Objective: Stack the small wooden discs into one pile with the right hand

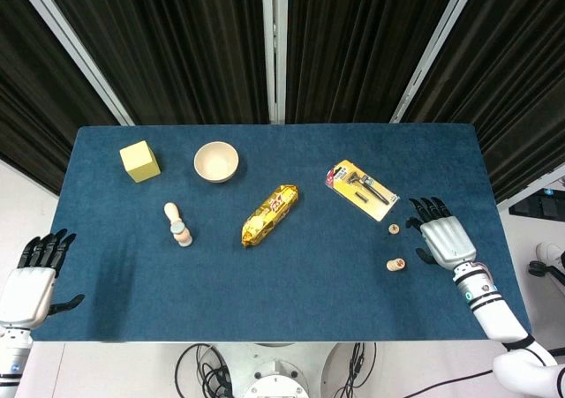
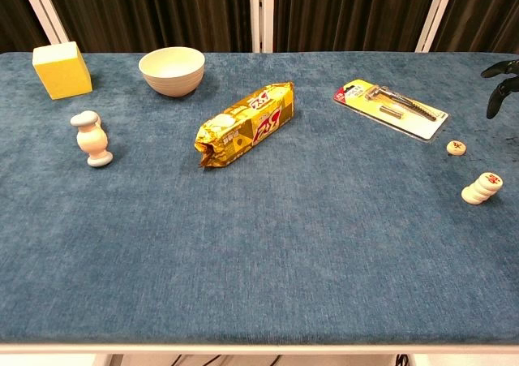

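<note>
A leaning pile of discs point(image 2: 482, 188) stands just beside the empty, spread right hand point(image 1: 447, 241); one loose disc point(image 2: 456, 147) lies nearby on the tabletop point(image 2: 324, 244), not yet stacked.

One disc pile point(image 2: 482, 188), one loose disc point(image 2: 456, 147), two hands point(image 1: 448, 242).
</note>
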Tool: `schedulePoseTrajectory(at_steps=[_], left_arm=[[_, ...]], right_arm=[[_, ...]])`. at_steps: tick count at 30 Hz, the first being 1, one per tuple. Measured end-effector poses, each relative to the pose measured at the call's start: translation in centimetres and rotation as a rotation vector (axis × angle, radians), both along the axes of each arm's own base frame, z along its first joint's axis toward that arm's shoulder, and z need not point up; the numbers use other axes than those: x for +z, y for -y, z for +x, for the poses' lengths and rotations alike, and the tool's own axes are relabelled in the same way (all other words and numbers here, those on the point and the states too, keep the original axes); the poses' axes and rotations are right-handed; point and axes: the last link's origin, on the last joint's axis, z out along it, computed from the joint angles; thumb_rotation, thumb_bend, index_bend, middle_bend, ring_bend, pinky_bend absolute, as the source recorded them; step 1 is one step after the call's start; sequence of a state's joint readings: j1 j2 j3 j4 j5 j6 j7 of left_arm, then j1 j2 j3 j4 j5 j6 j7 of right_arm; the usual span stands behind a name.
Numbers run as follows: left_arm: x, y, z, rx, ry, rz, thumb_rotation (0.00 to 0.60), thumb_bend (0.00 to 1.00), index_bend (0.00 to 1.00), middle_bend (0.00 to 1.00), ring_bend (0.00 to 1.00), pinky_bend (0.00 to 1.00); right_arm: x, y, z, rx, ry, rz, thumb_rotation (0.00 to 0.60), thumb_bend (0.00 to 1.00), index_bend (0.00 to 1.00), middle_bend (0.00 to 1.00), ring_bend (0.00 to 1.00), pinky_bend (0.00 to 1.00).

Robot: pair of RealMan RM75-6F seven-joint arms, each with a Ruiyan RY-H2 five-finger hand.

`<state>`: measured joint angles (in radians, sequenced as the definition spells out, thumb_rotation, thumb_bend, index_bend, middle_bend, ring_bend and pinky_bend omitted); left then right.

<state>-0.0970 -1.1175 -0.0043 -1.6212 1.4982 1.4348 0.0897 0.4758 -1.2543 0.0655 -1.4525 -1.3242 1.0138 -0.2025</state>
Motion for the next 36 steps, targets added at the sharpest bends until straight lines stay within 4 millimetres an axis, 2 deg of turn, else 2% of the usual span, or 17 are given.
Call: schedulePoseTrajectory(at_steps=[6,13,23,36], left_arm=[[0.0,0.0,-0.2,0.006,0.001,-0.001,0.6,0.09,0.06,0.0,0.0,0.0],[0.1,-0.1,-0.3,0.009,0.006,0.0,0.6,0.09,0.06,0.0,0.0,0.0],[0.1,-0.1,-0.3,0.008,0.009,-0.001,0.6,0.09,0.06,0.0,0.0,0.0],[0.2,-0.1,-0.4,0.012,0.013,-0.004,0.6,0.09,0.06,0.0,0.0,0.0]], right_arm=[[-2.8,1.8,-1.0,-0.057,-0.008,-0.031,0.6,0.22,0.33,0.06,0.0,0.0],[-5.1,3.2,-0.1,-0.061,-0.019,-0.035,0.6,0.22,0.35,0.07,0.0,0.0],[-6.2,3.7,0.5,-0.073,-0.017,-0.03,0.6,0.23,0.45,0.08,0.0,0.0],[-6.7,4.2,0.5,-0.094,-0.023,-0.024,0.6,0.25,0.45,0.08,0.0,0.0]])
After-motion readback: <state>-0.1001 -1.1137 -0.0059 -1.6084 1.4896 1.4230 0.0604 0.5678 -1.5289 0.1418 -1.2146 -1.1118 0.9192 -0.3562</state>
